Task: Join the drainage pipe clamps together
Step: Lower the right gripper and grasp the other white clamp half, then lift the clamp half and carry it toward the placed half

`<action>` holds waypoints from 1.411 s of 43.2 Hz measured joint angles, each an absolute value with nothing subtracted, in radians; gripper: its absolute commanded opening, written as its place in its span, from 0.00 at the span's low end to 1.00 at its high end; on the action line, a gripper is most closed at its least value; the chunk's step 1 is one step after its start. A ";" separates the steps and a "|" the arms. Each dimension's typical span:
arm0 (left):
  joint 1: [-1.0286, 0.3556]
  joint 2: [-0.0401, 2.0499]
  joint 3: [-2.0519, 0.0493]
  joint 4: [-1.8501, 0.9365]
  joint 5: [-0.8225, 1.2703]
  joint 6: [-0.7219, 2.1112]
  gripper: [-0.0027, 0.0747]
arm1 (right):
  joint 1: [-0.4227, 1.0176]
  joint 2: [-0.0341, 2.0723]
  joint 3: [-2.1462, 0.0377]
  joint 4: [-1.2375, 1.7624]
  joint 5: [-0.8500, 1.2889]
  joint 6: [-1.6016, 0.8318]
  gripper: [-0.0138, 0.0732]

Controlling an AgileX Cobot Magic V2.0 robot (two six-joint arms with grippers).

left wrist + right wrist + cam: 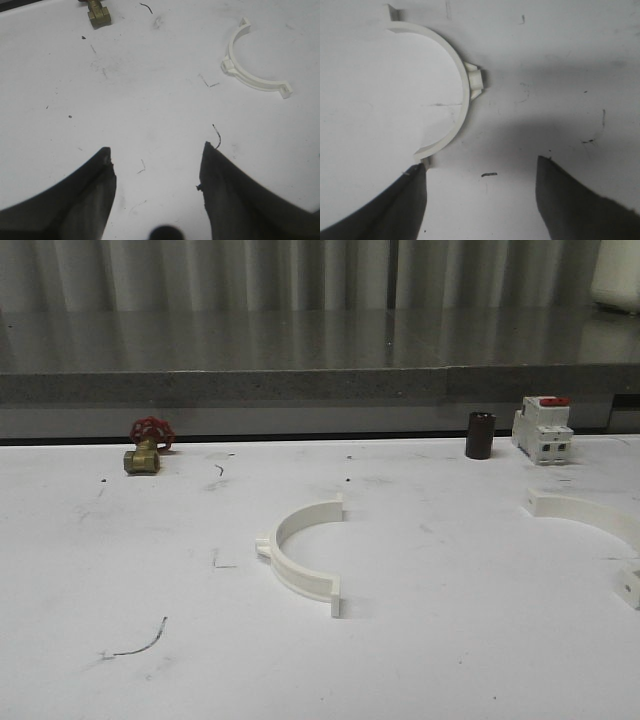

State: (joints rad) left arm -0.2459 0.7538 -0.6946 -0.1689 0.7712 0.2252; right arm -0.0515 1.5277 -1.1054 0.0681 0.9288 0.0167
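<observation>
Two white half-ring drainage pipe clamps lie flat on the white table. One clamp (pixel 282 558) is at the middle, its open side facing right. The other clamp (pixel 585 508) is at the right edge, partly cut off. My left gripper (pixel 156 152) is open over bare table, with the middle clamp (pixel 257 85) well ahead of it and off to one side. My right gripper (pixel 481 165) is open well above the table. The right clamp (pixel 465 105) lies ahead of it, one end tab lined up with one fingertip (pixel 419 172) in the wrist view. Nothing sits between either gripper's fingers.
A brass valve with a red handwheel (pixel 148 448) stands at the back left and appears again (pixel 99 15) in the left wrist view. A dark cylinder (pixel 480 435) and a white breaker with a red top (pixel 542 430) stand at the back right. A grey ledge (pixel 300 385) runs behind the table.
</observation>
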 measured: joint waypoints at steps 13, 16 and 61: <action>-0.246 0.754 -0.695 -0.169 0.771 0.225 0.52 | -0.052 1.770 -1.218 0.115 0.910 -0.058 0.73; -0.246 0.754 -0.695 -0.169 0.769 0.225 0.52 | -0.052 1.811 -1.246 0.117 0.910 -0.062 0.73; -0.246 0.754 -0.695 -0.169 0.769 0.225 0.52 | -0.052 1.950 -1.317 0.122 0.918 -0.081 0.32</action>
